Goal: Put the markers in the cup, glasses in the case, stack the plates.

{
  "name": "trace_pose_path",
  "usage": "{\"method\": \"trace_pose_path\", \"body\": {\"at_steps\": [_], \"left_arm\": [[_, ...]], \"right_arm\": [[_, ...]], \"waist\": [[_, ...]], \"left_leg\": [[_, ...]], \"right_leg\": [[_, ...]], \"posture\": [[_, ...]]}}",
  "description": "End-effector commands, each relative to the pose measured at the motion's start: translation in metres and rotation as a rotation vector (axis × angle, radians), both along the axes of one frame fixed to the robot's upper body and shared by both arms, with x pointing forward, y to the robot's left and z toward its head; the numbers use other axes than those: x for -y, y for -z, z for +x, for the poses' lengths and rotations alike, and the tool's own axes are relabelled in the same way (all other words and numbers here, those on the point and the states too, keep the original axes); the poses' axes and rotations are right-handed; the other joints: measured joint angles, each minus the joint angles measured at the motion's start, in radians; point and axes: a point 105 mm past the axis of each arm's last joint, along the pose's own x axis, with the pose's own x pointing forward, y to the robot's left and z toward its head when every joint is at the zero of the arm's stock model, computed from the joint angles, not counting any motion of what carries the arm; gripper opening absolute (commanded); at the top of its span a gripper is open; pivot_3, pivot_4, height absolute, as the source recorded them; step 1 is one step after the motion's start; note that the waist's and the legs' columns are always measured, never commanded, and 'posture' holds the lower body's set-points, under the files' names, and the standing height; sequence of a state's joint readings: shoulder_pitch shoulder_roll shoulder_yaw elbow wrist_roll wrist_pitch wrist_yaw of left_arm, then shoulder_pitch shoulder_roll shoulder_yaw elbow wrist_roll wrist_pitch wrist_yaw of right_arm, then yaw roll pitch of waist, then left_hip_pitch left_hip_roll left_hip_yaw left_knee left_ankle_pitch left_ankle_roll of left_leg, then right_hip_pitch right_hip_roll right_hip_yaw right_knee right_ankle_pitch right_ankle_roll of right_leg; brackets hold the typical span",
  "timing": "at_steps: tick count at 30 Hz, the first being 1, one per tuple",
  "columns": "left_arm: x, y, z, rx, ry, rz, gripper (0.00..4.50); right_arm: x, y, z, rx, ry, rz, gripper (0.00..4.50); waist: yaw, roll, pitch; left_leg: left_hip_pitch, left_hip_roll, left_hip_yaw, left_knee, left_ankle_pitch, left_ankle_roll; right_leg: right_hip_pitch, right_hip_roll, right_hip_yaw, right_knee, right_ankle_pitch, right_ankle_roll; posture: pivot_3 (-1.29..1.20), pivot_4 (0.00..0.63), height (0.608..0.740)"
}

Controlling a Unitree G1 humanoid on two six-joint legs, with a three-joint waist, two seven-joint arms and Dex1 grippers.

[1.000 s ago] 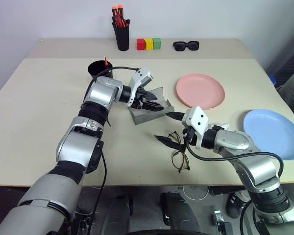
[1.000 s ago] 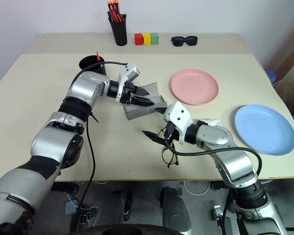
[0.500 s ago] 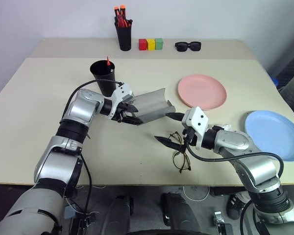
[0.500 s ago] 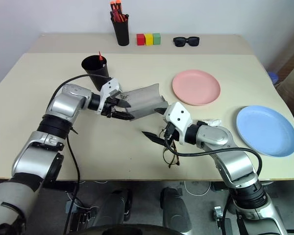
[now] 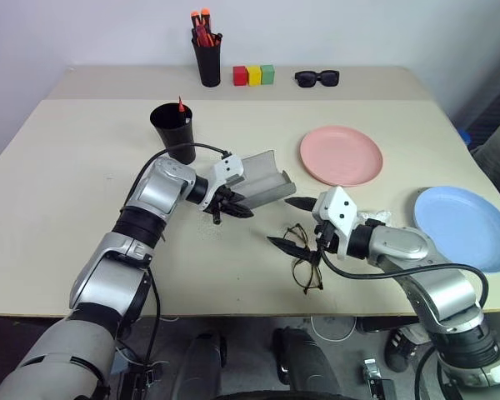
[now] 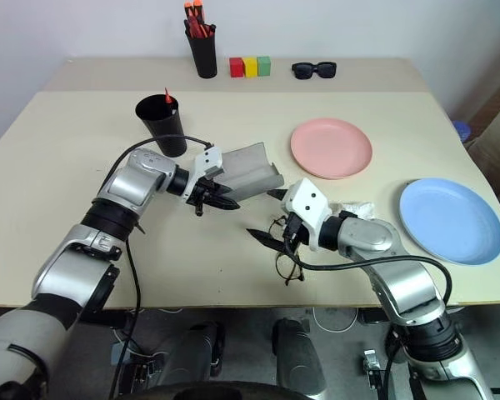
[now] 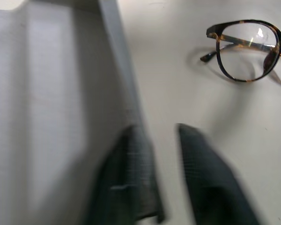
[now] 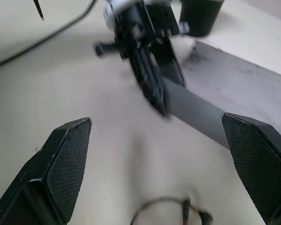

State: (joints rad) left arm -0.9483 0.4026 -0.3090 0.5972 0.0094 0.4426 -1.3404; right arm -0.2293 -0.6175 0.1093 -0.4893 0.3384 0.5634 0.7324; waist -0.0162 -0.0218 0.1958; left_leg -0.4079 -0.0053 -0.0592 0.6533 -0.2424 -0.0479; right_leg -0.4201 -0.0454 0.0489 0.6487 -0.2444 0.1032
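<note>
The grey case point(image 5: 262, 173) lies open at mid-table, its hollow facing up. My left gripper point(image 5: 233, 206) is part open and closing at the case's near left edge, fingers point(image 7: 131, 178) against its wall, with the wall between them. The wire-frame glasses point(image 5: 306, 257) lie on the table in front of the case. My right gripper point(image 5: 290, 222) stands open just above and behind the glasses, one finger toward the case. A red marker point(image 5: 180, 105) sticks up out of the black cup point(image 5: 172, 133). The pink plate point(image 5: 342, 155) and blue plate point(image 5: 465, 227) lie apart on the right.
At the back stand a black pen holder point(image 5: 207, 60) with orange-capped pens, three coloured blocks point(image 5: 252, 75) and black sunglasses point(image 5: 317, 78). Something white and crumpled point(image 5: 375, 216) lies beside my right forearm. The table's left edge is bare.
My left gripper has drawn back out of the case toward its near left edge and is closing on the case's wall. The right gripper has kept still over the glasses.
</note>
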Motion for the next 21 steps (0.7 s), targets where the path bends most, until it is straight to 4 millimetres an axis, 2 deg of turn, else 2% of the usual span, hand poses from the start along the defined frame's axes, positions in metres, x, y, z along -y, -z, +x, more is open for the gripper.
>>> {"method": "trace_pose_path", "body": {"at_steps": [1, 4, 10, 15, 18, 19, 21], "left_arm": [[-0.001, -0.014, -0.007, 0.042, 0.075, -0.032, 0.02], [-0.017, -0.015, -0.018, 0.052, 0.111, -0.027, 0.02], [-0.057, -0.011, -0.062, -0.035, 0.144, -0.014, 0.02], [-0.064, -0.008, -0.082, -0.079, 0.122, -0.008, 0.02], [-0.064, -0.008, -0.085, -0.104, 0.09, -0.021, 0.02], [-0.064, -0.009, -0.085, -0.101, 0.084, -0.024, 0.55], [-0.062, -0.012, -0.083, -0.07, 0.081, -0.047, 1.24]], "right_arm": [[0.007, -0.013, -0.003, 0.055, 0.015, -0.008, 4.5], [0.012, -0.013, -0.002, 0.06, 0.033, -0.019, 4.5], [0.022, -0.008, -0.002, 0.007, 0.067, -0.036, 4.5], [0.026, -0.003, 0.001, -0.063, 0.099, -0.073, 4.5], [0.029, 0.004, 0.001, -0.134, 0.108, -0.111, 4.5], [0.03, 0.004, 0.0, -0.151, 0.108, -0.115, 4.5], [0.031, 0.002, -0.003, -0.192, 0.107, -0.102, 4.5]], "waist": [[0.0, 0.0, 0.0], [-0.006, 0.0, 0.0], [-0.009, 0.001, 0.0], [0.006, 0.0, 0.0], [0.005, 0.0, 0.0], [0.003, 0.0, 0.0], [0.002, 0.0, 0.0]], "left_leg": [[0.0, 0.0, 0.0, 0.0, 0.0, 0.0], [0.0, 0.0, 0.0, -0.001, 0.0, 0.0], [0.001, 0.001, 0.0, -0.002, 0.0, 0.0], [0.0, 0.002, 0.0, 0.0, 0.0, 0.0], [0.0, 0.001, 0.001, 0.001, 0.0, 0.0], [0.0, 0.001, 0.001, 0.001, 0.0, 0.0], [0.0, 0.001, 0.001, 0.001, 0.0, 0.0]], "right_leg": [[0.0, 0.0, 0.0, 0.0, 0.0, 0.0], [0.0, 0.0, 0.0, 0.0, 0.0, 0.0], [-0.001, 0.0, 0.001, 0.0, 0.0, -0.001], [-0.001, 0.0, 0.001, 0.0, 0.0, -0.001], [0.0, -0.001, 0.001, 0.0, -0.002, -0.004], [0.0, -0.001, 0.001, 0.0, -0.002, -0.004], [0.0, 0.0, 0.001, 0.0, -0.002, -0.004]], "posture": [[0.0, 0.15, 0.74], [0.0, 0.15, 0.74], [0.0, 0.15, 0.74], [0.0, 0.15, 0.74], [0.0, 0.15, 0.74], [0.0, 0.15, 0.74], [0.0, 0.15, 0.74]]}}
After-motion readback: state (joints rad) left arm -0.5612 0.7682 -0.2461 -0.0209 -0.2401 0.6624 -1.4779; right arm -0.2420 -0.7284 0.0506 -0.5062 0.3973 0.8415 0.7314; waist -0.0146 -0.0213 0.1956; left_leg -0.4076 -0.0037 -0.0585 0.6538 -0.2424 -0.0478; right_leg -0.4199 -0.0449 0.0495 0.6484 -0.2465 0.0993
